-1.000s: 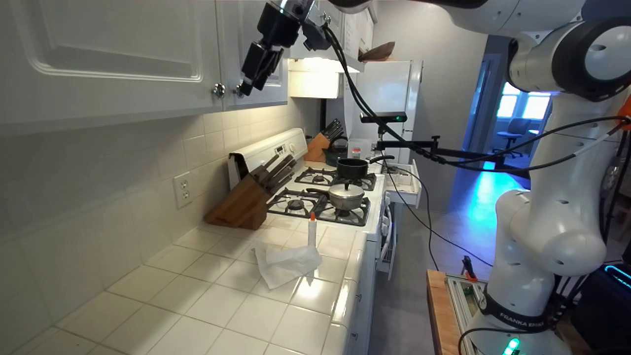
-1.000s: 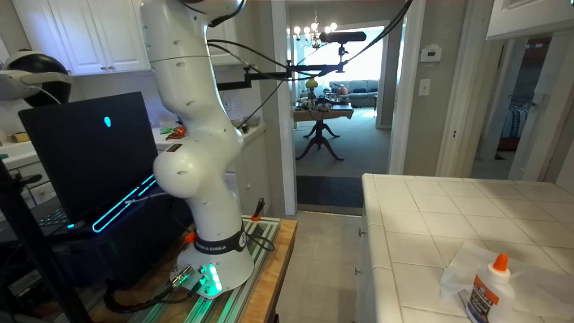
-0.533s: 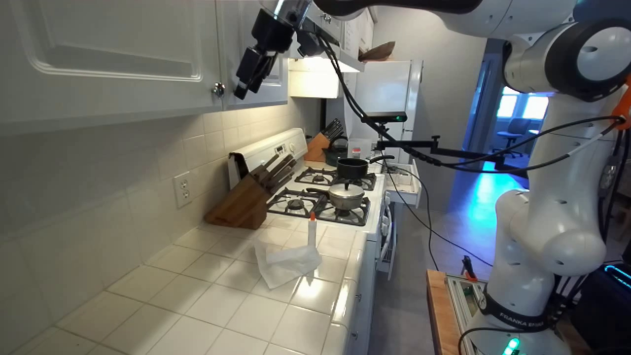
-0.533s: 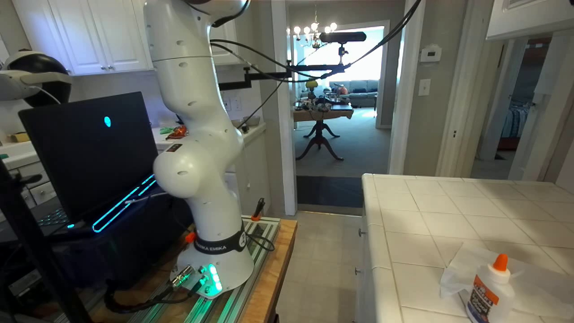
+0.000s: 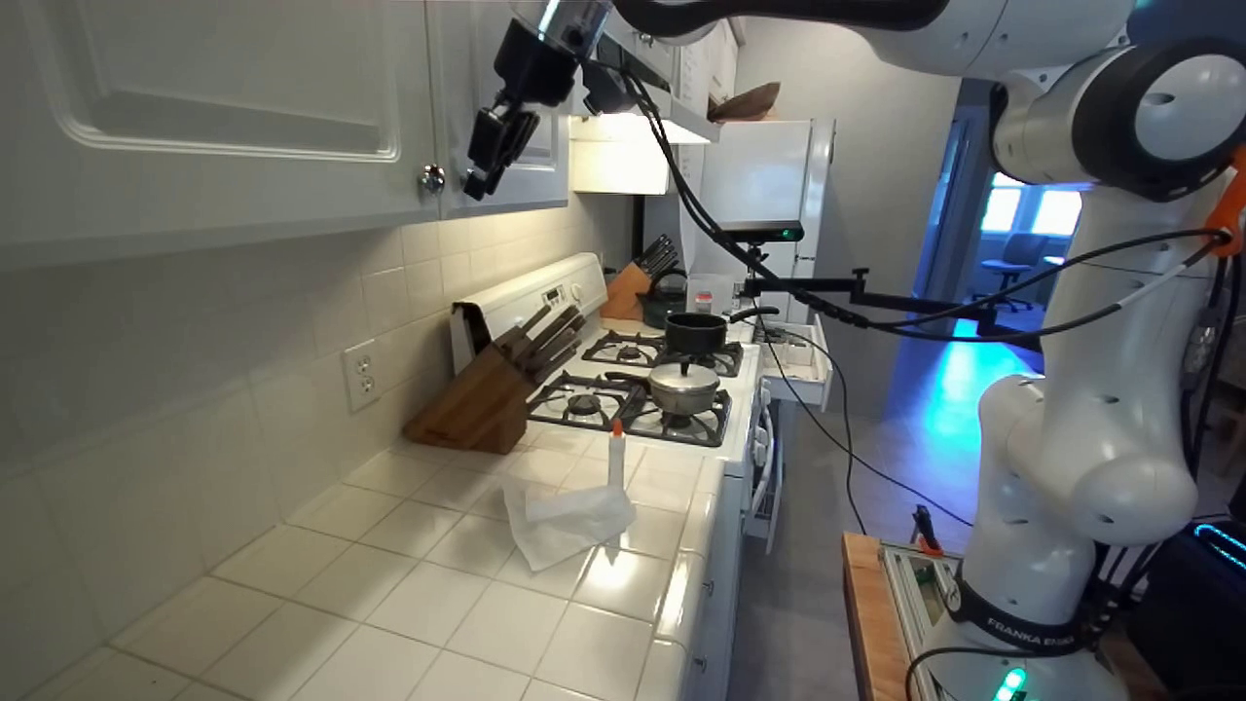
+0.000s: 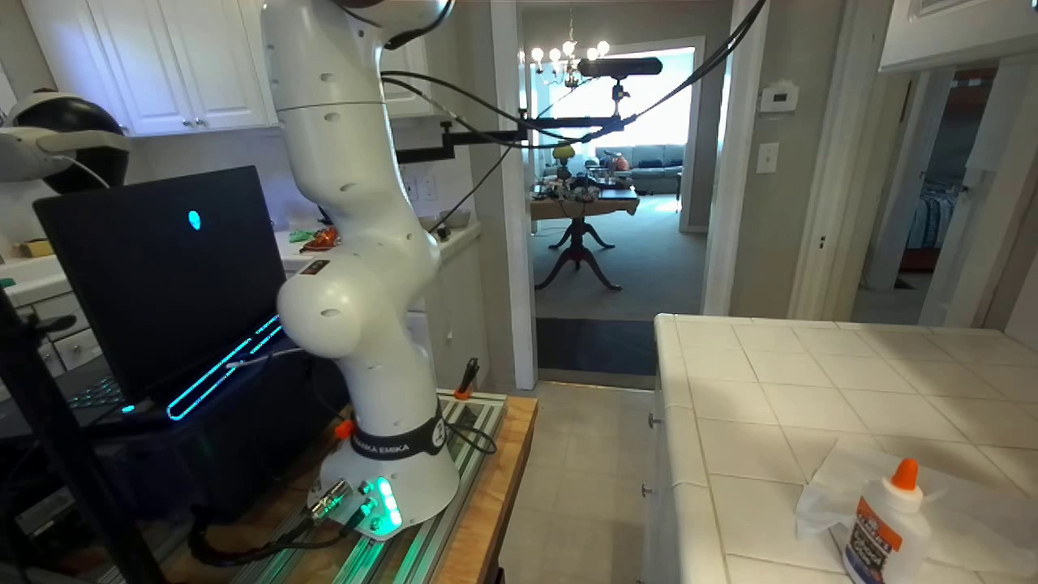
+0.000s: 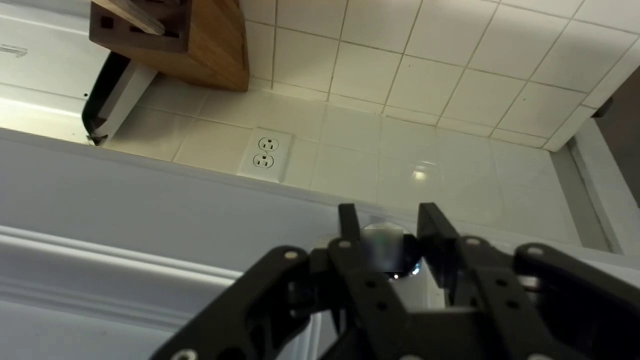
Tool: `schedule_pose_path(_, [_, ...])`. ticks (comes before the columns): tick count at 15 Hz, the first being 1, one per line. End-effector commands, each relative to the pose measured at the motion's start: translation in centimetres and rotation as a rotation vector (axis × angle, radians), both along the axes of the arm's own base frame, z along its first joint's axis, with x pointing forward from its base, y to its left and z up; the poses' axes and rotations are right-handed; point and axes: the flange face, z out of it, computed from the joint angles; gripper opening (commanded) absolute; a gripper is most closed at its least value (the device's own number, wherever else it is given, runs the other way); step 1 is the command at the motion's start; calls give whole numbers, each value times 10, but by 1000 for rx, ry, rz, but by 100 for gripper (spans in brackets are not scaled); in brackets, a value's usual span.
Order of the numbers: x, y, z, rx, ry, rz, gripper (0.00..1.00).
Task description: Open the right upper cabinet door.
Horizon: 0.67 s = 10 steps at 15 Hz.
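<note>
In an exterior view my pincer (image 5: 473,185) is at the lower corner of the right upper cabinet door (image 5: 467,78), which hangs closed above the tiled surface (image 5: 428,584), next to its matching neighbour (image 5: 234,107). In an exterior view my arm (image 6: 357,276) shows, but the pincer lies out of frame. In the wrist view my fingers (image 7: 349,222) are clamped on the knob (image 7: 392,250) — one on each side, though part of it is blurred. I judge a gentle pull should come first, to test the grip; then a slow arc following the door's swing — wrist turning along, so nothing slips.
</note>
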Motion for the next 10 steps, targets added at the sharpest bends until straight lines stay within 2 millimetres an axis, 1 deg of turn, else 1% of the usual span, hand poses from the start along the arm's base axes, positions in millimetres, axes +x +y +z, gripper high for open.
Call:
schedule_pose_path(1, [-3,1,1,-7,18,3,9])
schedule_pose_path(5, [-14,-1,1,-13,80,-4,9])
schedule_pose_path(10, [-38,-5,3,-40,189,-28,9])
